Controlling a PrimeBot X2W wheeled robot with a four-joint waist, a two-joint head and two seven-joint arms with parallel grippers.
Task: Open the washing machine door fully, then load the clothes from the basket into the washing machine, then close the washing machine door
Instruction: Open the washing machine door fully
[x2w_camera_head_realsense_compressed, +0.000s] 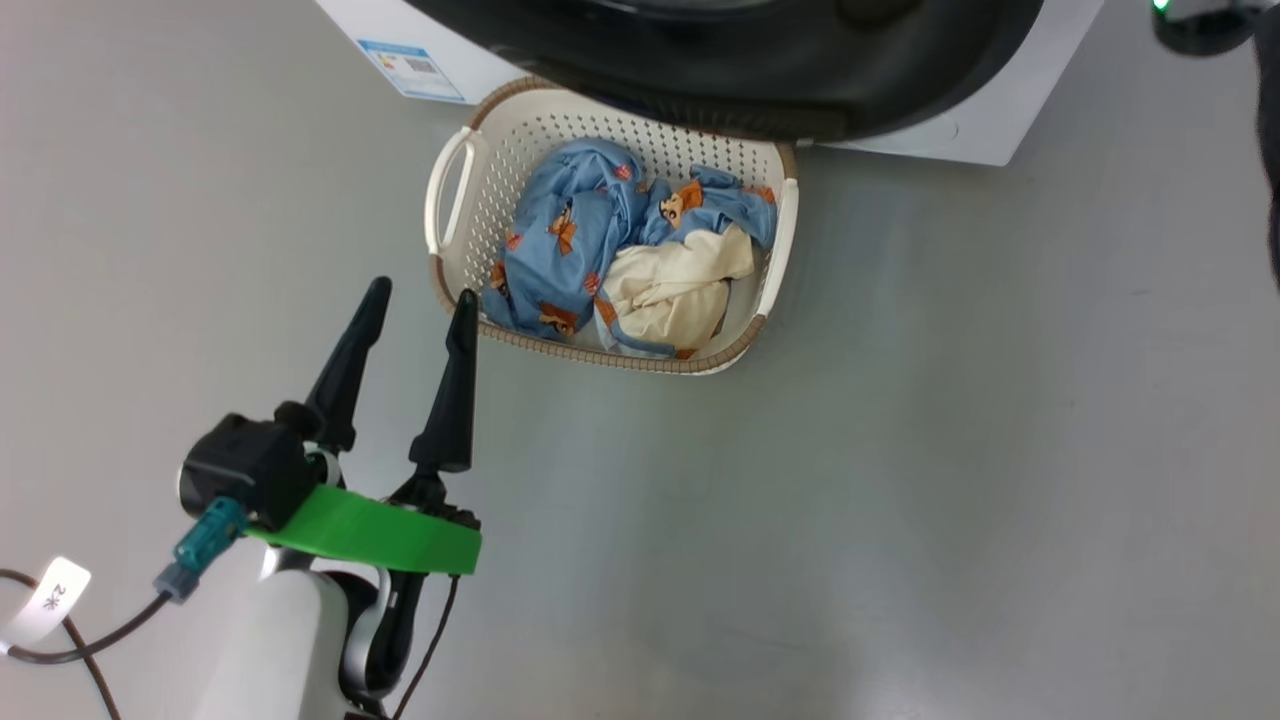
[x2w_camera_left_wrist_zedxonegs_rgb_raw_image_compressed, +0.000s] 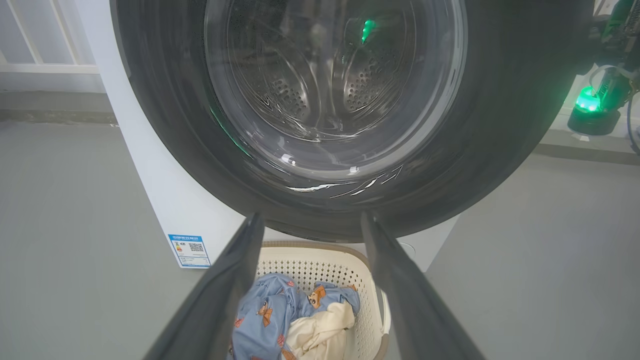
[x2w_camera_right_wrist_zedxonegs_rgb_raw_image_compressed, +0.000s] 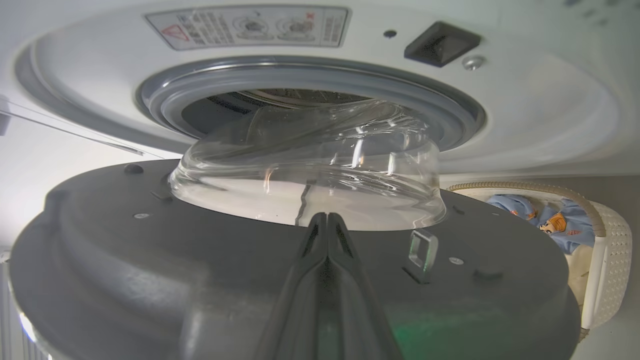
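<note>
Washing machine door (x2w_camera_left_wrist_zedxonegs_rgb_raw_image_compressed: 505, 125): part open, not yet swung wide. In the right wrist view its glass bowl (x2w_camera_right_wrist_zedxonegs_rgb_raw_image_compressed: 310, 165) sits just outside the grey gasket (x2w_camera_right_wrist_zedxonegs_rgb_raw_image_compressed: 300, 80), with a gap between the door's dark inner face and the white front of the washing machine (x2w_camera_head_realsense_compressed: 980, 120). Step in hand, as I judge it: finish the opening. Right claw (x2w_camera_right_wrist_zedxonegs_rgb_raw_image_compressed: 326, 217) is closed, its 2 fingers pressed together and holding nothing, with the tips at the inner face just beside the foot of the bowl. Contact is likely but I cannot confirm it. To do it well: push on the dark plastic, not the glass, shift toward the latch hook (x2w_camera_right_wrist_zedxonegs_rgb_raw_image_compressed: 422, 249) for more leverage, and follow the hinge arc so the tips do not skid. Head view shows the door overhanging the far rim of the basket (x2w_camera_head_realsense_compressed: 445, 190). The basket stands on the floor (x2w_camera_head_realsense_compressed: 900, 450) just in front of the machine, with the clothes (x2w_camera_head_realsense_compressed: 570, 230) bundled inside. Whether the door's lower edge clears that rim cannot be told, so go slowly. Left claw (x2w_camera_head_realsense_compressed: 422, 292) is spread wide and empty, above the floor just beside the basket's near left corner; best kept out of the door's sweep until the door is wide. Writing: warning sticker (x2w_camera_right_wrist_zedxonegs_rgb_raw_image_compressed: 247, 26) above the opening has a red triangle and pictograms, text too small to read. Blue label (x2w_camera_left_wrist_zedxonegs_rgb_raw_image_compressed: 189, 250) low on the machine front has coloured bars and a QR code, print unreadable. White tag (x2w_camera_head_realsense_compressed: 45, 598) on the left arm's cable shows a "2" plus 1 further character I cannot make out. No brand name legible.
</note>
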